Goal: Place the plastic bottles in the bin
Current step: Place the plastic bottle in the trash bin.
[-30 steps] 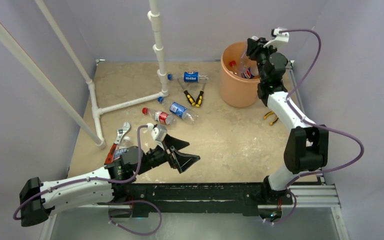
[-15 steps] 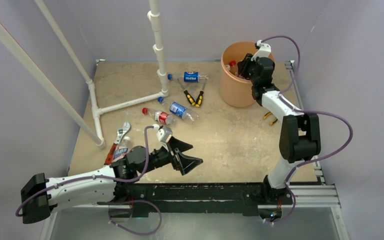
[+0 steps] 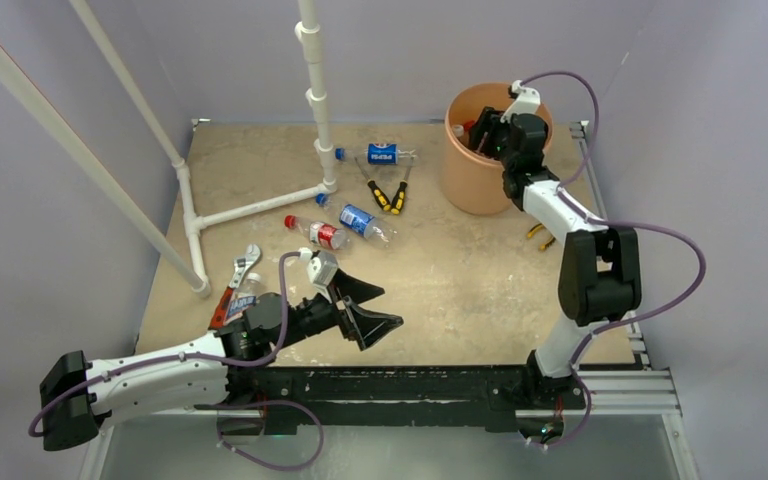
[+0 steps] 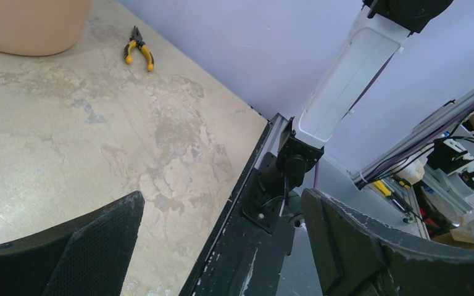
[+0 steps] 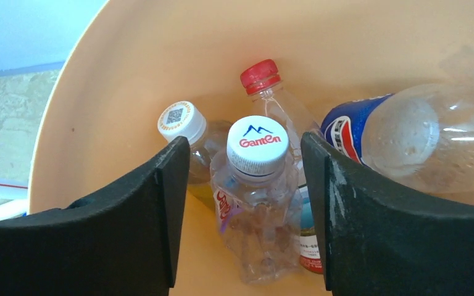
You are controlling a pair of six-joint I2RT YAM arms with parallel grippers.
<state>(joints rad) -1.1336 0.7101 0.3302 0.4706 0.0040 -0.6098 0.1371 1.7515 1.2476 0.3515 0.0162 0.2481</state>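
Observation:
The orange bin (image 3: 465,180) stands at the back right. My right gripper (image 3: 490,133) hangs inside its mouth, jaws open. In the right wrist view a clear white-capped bottle (image 5: 256,191) stands loose between the fingers (image 5: 154,209), with a gap on each side. Around it in the bin (image 5: 129,61) lie a red-capped bottle (image 5: 260,76), a white-capped one (image 5: 182,121) and a blue-labelled one (image 5: 401,135). On the table lie a blue-label bottle (image 3: 385,154), a red-label bottle (image 3: 317,233), another blue one (image 3: 360,220) and one (image 3: 245,297) beside the wrench. My left gripper (image 3: 380,308) hovers open and empty near the front.
Yellow-and-black screwdrivers (image 3: 388,195) lie left of the bin, and a pair of pliers lies right of it, also seen as pliers (image 4: 139,54) in the left wrist view. A red-handled wrench (image 3: 238,275) lies front left. A white pipe frame (image 3: 260,205) crosses the back left.
My right gripper came down from above the bin into its mouth and opened, letting go of the white-capped bottle. The left arm has barely shifted.

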